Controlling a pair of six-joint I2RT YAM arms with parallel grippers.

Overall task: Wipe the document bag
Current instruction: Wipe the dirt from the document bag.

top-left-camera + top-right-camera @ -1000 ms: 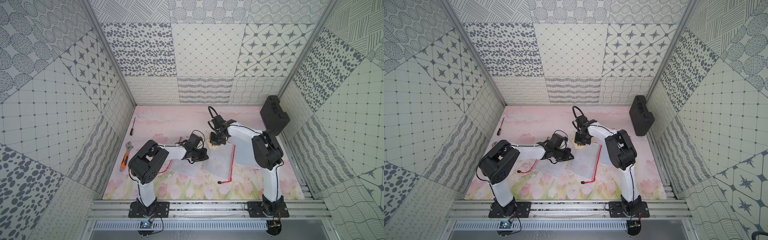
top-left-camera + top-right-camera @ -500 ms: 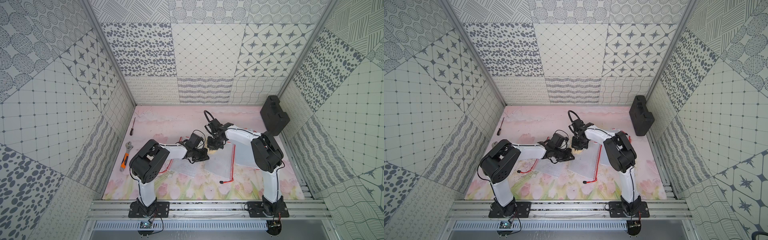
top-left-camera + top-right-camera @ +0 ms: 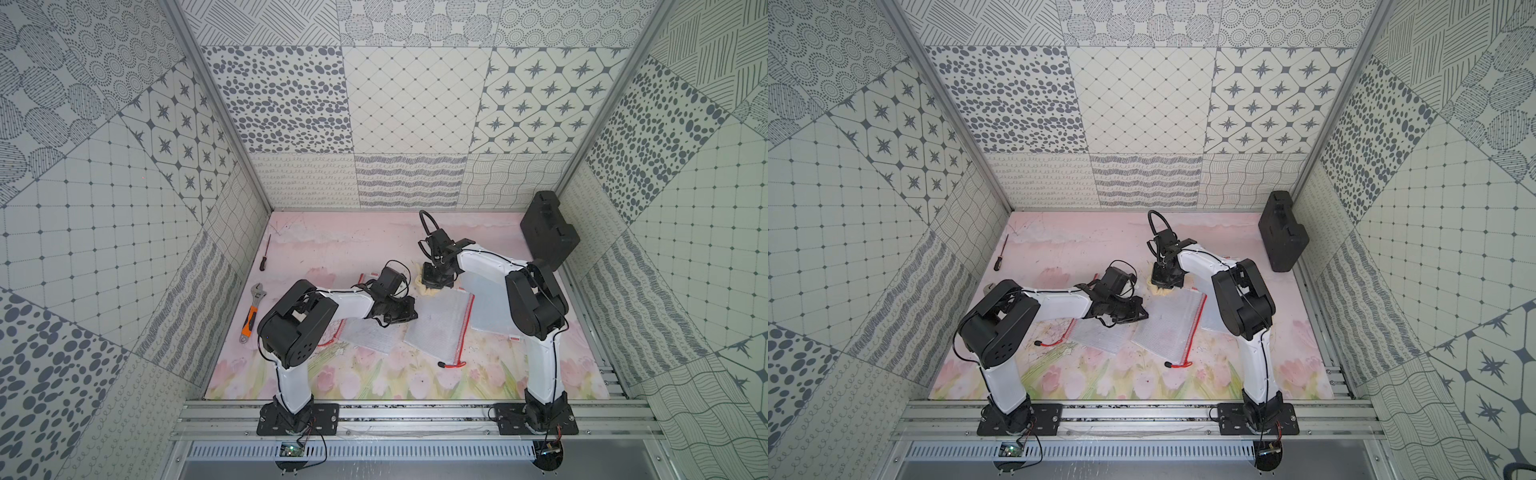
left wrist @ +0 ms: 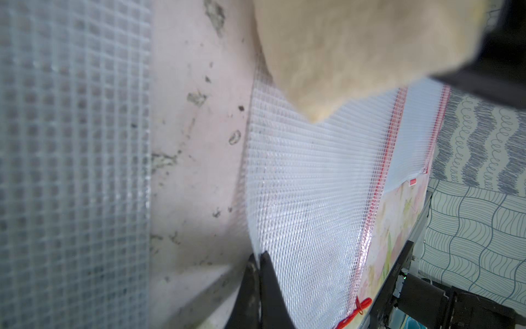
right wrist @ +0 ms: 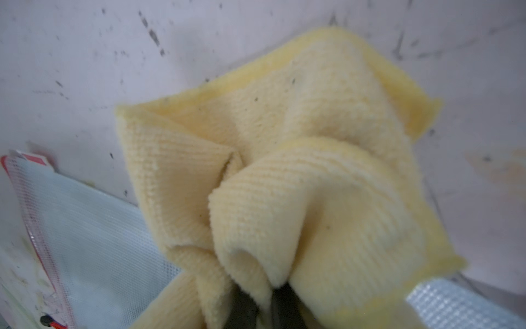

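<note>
While the left arm has kept its place over the last second, the right arm has swung a little toward it and come back, so the cloth sits about where it was. Nearest the arm bases, the document bag (image 3: pixel 440 328) lies flat on the floral mat (image 3: pixel 374 382). Its red zipper edge faces the right arm, and a second mesh bag (image 3: pixel 370 337) lies just beside it, partly under the left arm. The left arm reaches low across the mat with its forearm nearly level. The left gripper (image 4: pixel 258 256) is pressed together on the document bag's left edge, pinching it. Farther back, the right arm folds sharply at the elbow and points its wrist steeply down. The right gripper (image 5: pixel 263 304) is clamped on a bunched yellow cloth (image 5: pixel 284 171). That cloth rests at the document bag's far corner and seems to overlap it, though the wrist views are blurred there. Beyond, a black case (image 3: pixel 548 232) stands by the back right corner.
</note>
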